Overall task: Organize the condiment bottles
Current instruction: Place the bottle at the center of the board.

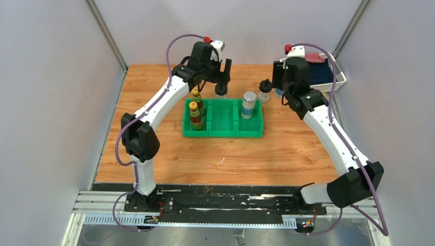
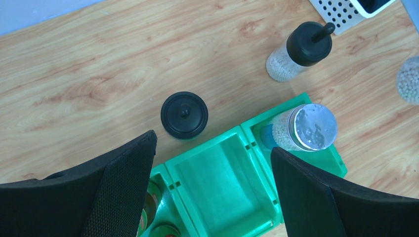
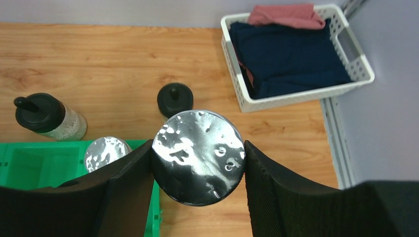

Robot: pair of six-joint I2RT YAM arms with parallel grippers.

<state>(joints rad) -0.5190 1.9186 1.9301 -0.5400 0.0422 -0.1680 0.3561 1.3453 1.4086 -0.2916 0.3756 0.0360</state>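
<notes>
The green bin (image 1: pixel 223 119) holds two brown yellow-capped bottles (image 1: pixel 195 111) in its left compartment and one silver-lidded shaker (image 1: pixel 249 104) in its right one. My left gripper (image 1: pixel 224 77) is open and empty above the bin's back edge (image 2: pixel 212 145). A black-knob bottle (image 2: pixel 184 114) stands on the table just behind it. The second black-knob bottle (image 1: pixel 264 90) stands behind the bin's right end. My right gripper (image 3: pixel 197 148) is shut on the second shaker (image 3: pixel 197 157), just right of the bin's rear right corner.
A white perforated basket (image 3: pixel 363 66) with dark blue and red cloths sits at the table's back right corner. The bin's middle compartment (image 2: pixel 222 182) has nothing in it. Grey walls enclose the table on three sides.
</notes>
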